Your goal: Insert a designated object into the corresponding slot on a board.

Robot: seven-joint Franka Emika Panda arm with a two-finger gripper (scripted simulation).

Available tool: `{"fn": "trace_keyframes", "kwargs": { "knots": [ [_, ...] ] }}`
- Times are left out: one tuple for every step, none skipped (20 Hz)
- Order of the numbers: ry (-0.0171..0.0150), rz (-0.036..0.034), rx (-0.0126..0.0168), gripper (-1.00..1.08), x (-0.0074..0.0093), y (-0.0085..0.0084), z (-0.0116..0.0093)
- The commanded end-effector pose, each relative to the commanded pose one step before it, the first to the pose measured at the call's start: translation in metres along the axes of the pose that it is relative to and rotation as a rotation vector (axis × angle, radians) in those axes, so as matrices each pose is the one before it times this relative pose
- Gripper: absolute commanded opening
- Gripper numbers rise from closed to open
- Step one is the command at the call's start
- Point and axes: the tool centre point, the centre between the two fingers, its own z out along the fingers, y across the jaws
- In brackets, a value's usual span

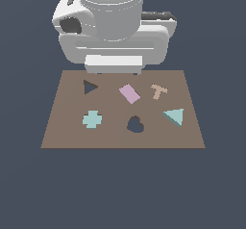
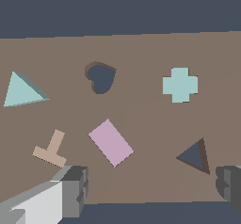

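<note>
The pale teal triangle block (image 1: 174, 116) lies flat on the brown board (image 1: 120, 135), near the board's edge on the exterior view's right. It also shows in the wrist view (image 2: 22, 91). The dark triangular slot (image 1: 89, 86) is at the board's far corner on the exterior view's left, and shows in the wrist view (image 2: 194, 156). My gripper (image 2: 150, 192) hangs above the board's far edge. Its fingers (image 2: 71, 190) are spread wide and hold nothing. In the exterior view only its white hand (image 1: 113, 62) shows.
On the board (image 2: 141, 44) lie a teal cross (image 1: 92, 120) (image 2: 180, 84), a pink rectangle (image 1: 129, 93) (image 2: 111, 142) and a tan T piece (image 1: 159, 91) (image 2: 51, 150). A dark heart-shaped hole (image 1: 135, 124) (image 2: 100, 78) is near the front. Dark floor surrounds the board.
</note>
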Motion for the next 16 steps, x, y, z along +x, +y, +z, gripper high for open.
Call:
{"fn": "trace_keyframes", "kwargs": {
  "knots": [
    [0.00000,0.00000,0.00000,1.00,0.00000,0.00001,0.00000],
    [0.00000,0.00000,0.00000,1.00,0.00003,-0.00038,0.00015],
    [0.00009,0.00119,-0.00003,1.00,0.00009,-0.00044,0.00038],
    [0.00011,0.00154,-0.00001,1.00,0.00015,-0.00099,0.00066],
    [0.00015,0.00207,-0.00002,1.00,0.00022,-0.00144,0.00093],
    [0.00019,0.00267,-0.00002,1.00,0.00028,-0.00185,0.00119],
    [0.00024,0.00330,-0.00003,1.00,0.00035,-0.00224,0.00145],
    [0.00028,0.00390,-0.00004,1.00,0.00041,-0.00265,0.00172],
    [0.00032,0.00446,-0.00005,1.00,0.00048,-0.00308,0.00199],
    [0.00037,0.00511,-0.00006,1.00,0.00055,-0.00347,0.00226],
    [0.00041,0.00572,-0.00007,1.00,0.00062,-0.00388,0.00253],
    [0.00046,0.00631,-0.00008,1.00,0.00069,-0.00430,0.00280],
    [0.00050,0.00692,-0.00009,1.00,0.00077,-0.00473,0.00307],
    [0.00054,0.00754,-0.00010,1.00,0.00085,-0.00515,0.00335],
    [0.00059,0.00818,-0.00012,1.00,0.00093,-0.00557,0.00364],
    [0.00064,0.00882,-0.00014,1.00,0.00102,-0.00601,0.00392]
  ]
}}
